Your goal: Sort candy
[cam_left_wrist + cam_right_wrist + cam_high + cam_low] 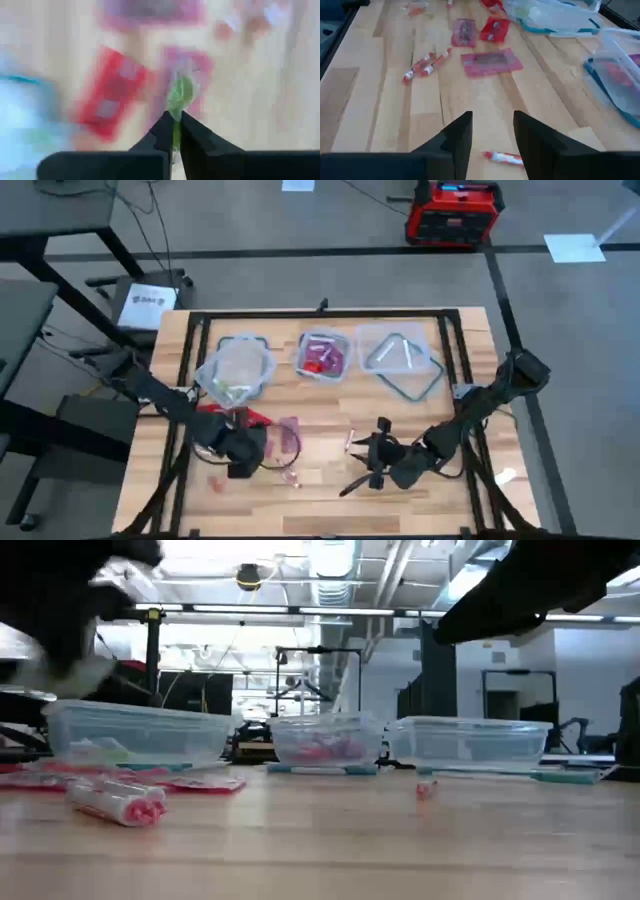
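Three tubs [322,356] line the far side; loose candy [491,62] lies mid-table. My left gripper [175,131] pinches a green-wrapped piece [179,95] near the left tub [236,370]; I judge a level carry over its rim best. My right gripper [492,131] hangs spread over a roll [504,158]. Open board lies near me.

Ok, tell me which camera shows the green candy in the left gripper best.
The left wrist view: the green candy sits pinched between the left gripper's shut fingers, though blurred. In the high view the gripper hides it. The low view shows it only as a pale blur, and the right wrist view does not show it.
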`<state>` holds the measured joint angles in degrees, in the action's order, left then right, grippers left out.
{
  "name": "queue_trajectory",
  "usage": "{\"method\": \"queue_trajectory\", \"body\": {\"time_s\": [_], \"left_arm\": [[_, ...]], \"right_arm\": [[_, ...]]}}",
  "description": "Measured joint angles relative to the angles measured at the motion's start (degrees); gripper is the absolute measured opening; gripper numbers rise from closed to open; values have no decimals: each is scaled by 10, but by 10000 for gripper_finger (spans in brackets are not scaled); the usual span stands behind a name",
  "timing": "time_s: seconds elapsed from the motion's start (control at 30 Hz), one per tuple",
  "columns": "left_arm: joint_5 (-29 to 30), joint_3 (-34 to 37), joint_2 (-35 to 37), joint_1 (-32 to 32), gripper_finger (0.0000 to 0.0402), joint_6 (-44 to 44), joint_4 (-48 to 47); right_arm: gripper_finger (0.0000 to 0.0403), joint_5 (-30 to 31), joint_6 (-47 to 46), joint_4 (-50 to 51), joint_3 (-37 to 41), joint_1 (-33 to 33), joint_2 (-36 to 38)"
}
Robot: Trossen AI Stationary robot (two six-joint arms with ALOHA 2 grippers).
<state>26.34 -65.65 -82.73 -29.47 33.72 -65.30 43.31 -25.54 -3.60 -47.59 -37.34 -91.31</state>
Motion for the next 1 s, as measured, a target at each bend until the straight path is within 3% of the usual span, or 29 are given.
{"method": "queue_trajectory", "body": {"time_s": [0.13, 0.27, 0.43, 0.67, 0.87, 1.0], "left_arm": [[148, -29, 28, 54, 3, 9, -103], [183, -22, 72, 134, 4, 32, -152], [100, -10, 121, 244, 35, 18, -149], [81, 22, 145, 314, 126, 10, -146], [-84, 26, 123, 282, 151, 56, -116], [-114, 26, 104, 186, 149, 137, -72]], "right_arm": [[132, 0, 0, 0, 0, 0, 0], [132, 0, 0, 0, 0, 0, 0], [132, 0, 0, 0, 0, 0, 0], [132, 0, -2, -1, 0, 0, 0], [132, 0, -10, 0, 0, 0, 0], [132, 0, -10, 0, 0, 0, 0]]}}
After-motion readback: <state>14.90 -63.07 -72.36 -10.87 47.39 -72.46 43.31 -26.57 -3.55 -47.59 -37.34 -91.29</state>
